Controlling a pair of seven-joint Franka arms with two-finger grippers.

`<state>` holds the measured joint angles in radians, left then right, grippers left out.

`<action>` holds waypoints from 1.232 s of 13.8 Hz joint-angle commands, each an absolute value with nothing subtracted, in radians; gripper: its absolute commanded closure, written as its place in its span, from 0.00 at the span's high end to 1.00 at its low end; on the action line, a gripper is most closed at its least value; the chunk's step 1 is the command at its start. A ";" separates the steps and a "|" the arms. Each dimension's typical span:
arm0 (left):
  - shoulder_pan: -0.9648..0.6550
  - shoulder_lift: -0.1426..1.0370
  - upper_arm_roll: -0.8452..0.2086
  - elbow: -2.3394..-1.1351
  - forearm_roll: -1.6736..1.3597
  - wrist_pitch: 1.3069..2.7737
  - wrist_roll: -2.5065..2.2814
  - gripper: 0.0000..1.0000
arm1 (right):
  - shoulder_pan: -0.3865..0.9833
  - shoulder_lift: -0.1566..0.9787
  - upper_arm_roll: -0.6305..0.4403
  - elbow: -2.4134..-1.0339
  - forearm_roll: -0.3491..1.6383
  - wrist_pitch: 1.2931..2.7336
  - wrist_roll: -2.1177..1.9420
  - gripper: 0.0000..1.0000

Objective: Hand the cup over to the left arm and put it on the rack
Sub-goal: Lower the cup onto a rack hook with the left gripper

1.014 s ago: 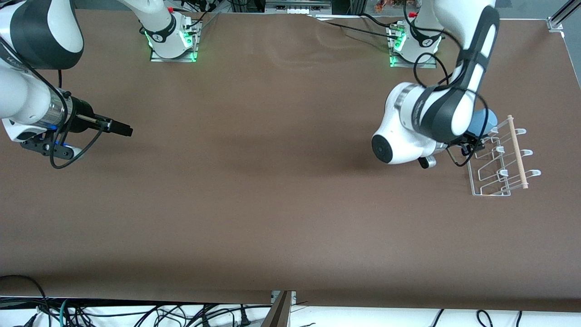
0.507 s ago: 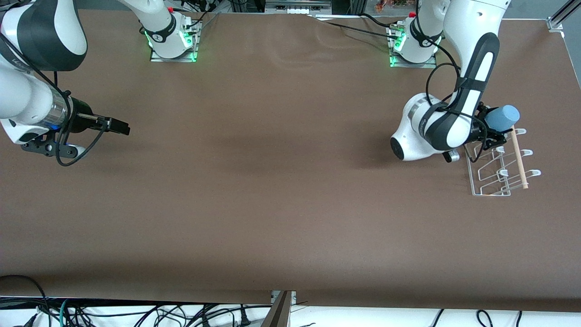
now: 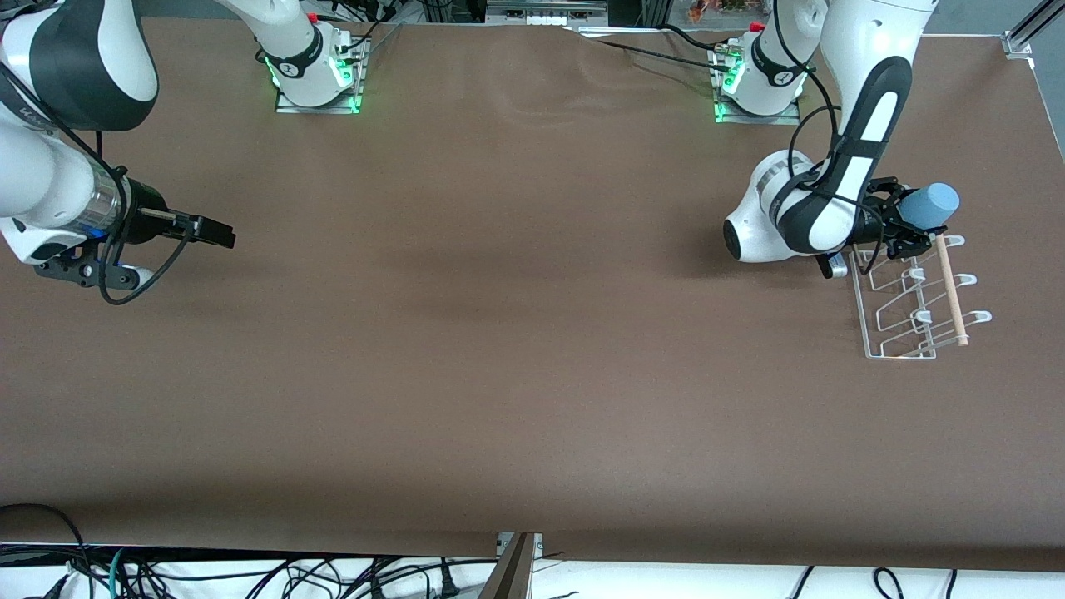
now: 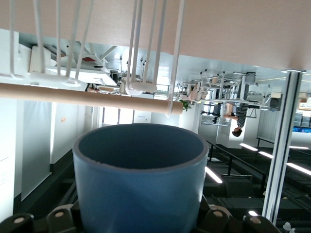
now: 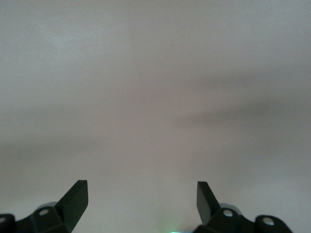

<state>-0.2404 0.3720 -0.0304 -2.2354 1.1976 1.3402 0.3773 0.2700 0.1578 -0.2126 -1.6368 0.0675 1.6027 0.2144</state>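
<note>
The cup [image 3: 929, 205] is light blue and is upside down in the air, squeezed tight in the left tool [image 3: 900, 223]. Its long axis stands about upright over the desk [image 3: 532, 333]. Its open mouth points down, toward the desk. In the left wrist view the round open rim [image 4: 140, 145] faces the wooden dowel [image 4: 92, 96] of the rack [image 3: 911, 295]. The cup hangs over the end of the rack that is farther from the front camera, close to the top end of the dowel.

The rack is white wire and sits on the brown desk.

The right tool [image 3: 218, 234] waits over the desk's right-arm end, its fingers [image 5: 75, 196] spread apart and holding nothing.
</note>
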 commanded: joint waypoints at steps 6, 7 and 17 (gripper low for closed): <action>-0.210 0.414 -0.040 -2.307 1.296 1.382 0.221 0.01 | 0.077 0.083 0.011 -1.693 0.032 1.678 0.167 0.99; -0.209 0.431 -0.040 -2.307 1.308 1.382 0.200 0.01 | 0.066 0.083 0.029 -1.694 0.014 1.677 0.152 0.99; -0.210 0.460 -0.041 -2.299 1.353 1.391 0.173 1.00 | 0.002 0.080 0.106 -1.667 -0.032 1.644 0.040 0.99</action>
<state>-0.2217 0.4678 -0.0334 -2.3014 1.3240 1.3870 0.1783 0.0209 0.1077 0.0851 -1.6512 -0.0176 1.6492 0.0590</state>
